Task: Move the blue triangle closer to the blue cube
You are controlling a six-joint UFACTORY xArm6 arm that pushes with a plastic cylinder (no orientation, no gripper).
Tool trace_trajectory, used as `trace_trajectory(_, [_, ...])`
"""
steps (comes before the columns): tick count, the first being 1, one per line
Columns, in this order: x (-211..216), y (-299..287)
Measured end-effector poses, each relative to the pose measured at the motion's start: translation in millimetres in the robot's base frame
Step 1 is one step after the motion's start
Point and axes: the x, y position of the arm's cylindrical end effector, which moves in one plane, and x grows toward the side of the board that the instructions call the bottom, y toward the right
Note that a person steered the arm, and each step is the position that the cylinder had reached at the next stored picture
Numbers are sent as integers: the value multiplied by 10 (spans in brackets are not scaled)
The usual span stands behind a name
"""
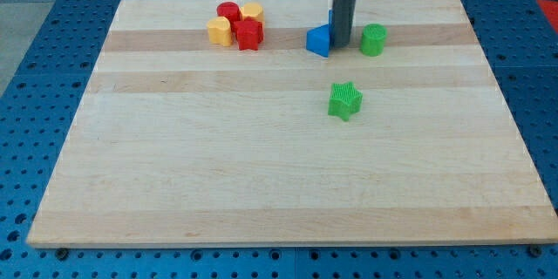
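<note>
A blue block (318, 41), which looks like the triangle, sits near the view's top, a little right of centre. A second sliver of blue (331, 19) shows just behind it at the rod's left edge. It is mostly hidden by the rod, so I cannot make out its shape. My tip (341, 48) is down on the board, touching or almost touching the right side of the blue block. It stands between that block and a green cylinder (373, 40).
A green star (344, 101) lies below my tip. At the view's top left is a tight cluster: a red cylinder (228, 11), a yellow block (252, 10), another yellow block (219, 30) and a red block (249, 34). The wooden board (261, 174) rests on a blue perforated table.
</note>
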Motion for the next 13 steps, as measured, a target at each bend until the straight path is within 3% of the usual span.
trace_trajectory(4, [-418, -61])
trace_trajectory(7, [637, -246])
trace_trajectory(11, [-141, -374])
trace_trajectory(13, [-271, -374])
